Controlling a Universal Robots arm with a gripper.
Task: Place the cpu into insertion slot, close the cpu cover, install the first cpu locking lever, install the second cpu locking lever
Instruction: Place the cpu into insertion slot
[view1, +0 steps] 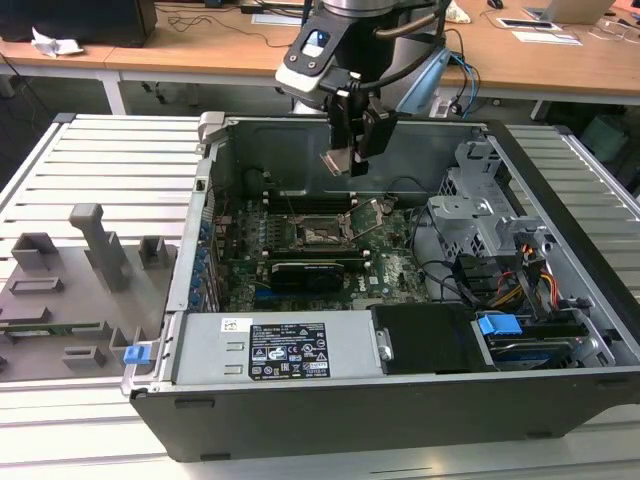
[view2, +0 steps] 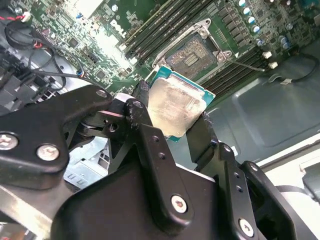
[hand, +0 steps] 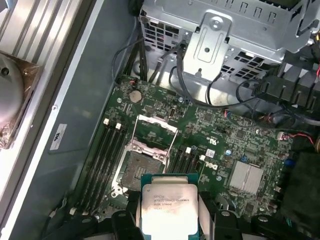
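Exterior view: we see gripper (view1: 350, 158) high over insertion slot (view1: 322, 232); second wrist view adds fingers (view2: 141, 117) clamping cpu (view2: 175, 107).

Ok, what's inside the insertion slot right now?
Nothing: the insertion slot shows bare contacts, cpu cover raised open. The cpu, clamped in the gripper above, hides a slot corner in the first wrist view.

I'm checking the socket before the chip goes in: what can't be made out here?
1. Square black metal-rimmed insertion slot: contacts too small in the first wrist view; the flat silvery square cpu hides one corner.
2. One cpu edge: cut off by that picture's border.
3. Cpu's sides, second wrist view: covered by fingers of the black gripper.
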